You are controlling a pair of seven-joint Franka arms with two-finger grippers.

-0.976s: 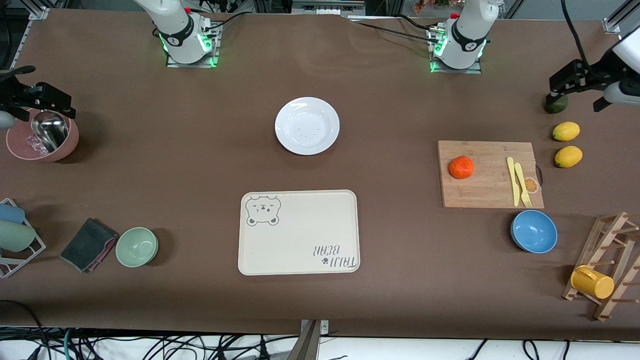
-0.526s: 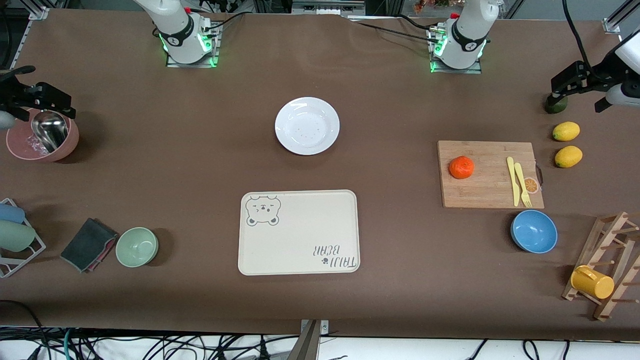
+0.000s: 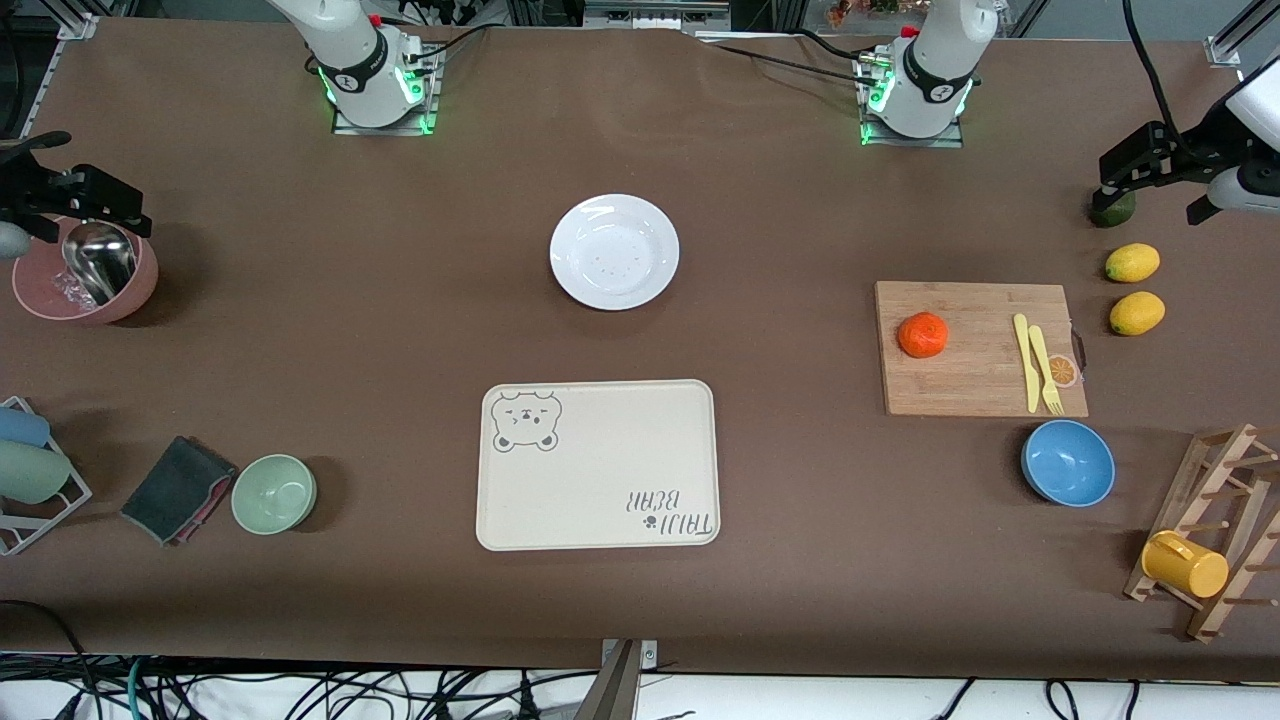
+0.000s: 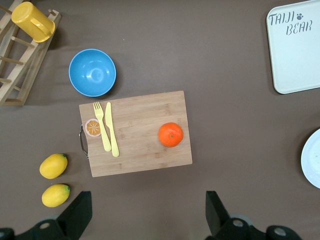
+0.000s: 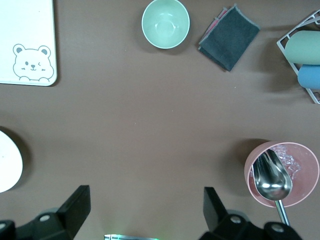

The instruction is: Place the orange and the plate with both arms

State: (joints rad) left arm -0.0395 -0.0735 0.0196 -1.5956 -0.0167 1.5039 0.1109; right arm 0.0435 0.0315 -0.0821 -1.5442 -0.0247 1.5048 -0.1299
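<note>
The orange [image 3: 922, 334] sits on a wooden cutting board [image 3: 980, 348] toward the left arm's end of the table; it also shows in the left wrist view [image 4: 171, 134]. The white plate [image 3: 614, 251] lies mid-table, farther from the front camera than the cream bear-print tray [image 3: 598, 464]. My left gripper [image 3: 1160, 188] hangs open and empty high over the table edge, above a dark green fruit [image 3: 1112, 208]; in its wrist view the gripper [image 4: 148, 215] holds nothing. My right gripper [image 3: 70, 195] hangs open and empty over the pink bowl [image 3: 85, 280]; it shows in its wrist view [image 5: 146, 210].
A yellow knife and fork [image 3: 1038, 363] lie on the board. Two lemons [image 3: 1133, 288], a blue bowl [image 3: 1068, 462] and a wooden rack with a yellow cup [image 3: 1185, 563] are nearby. A green bowl [image 3: 274, 493], folded cloth [image 3: 178, 489] and cup rack [image 3: 30, 470] lie at the right arm's end.
The left gripper has not moved. The orange, plate and right gripper have not moved.
</note>
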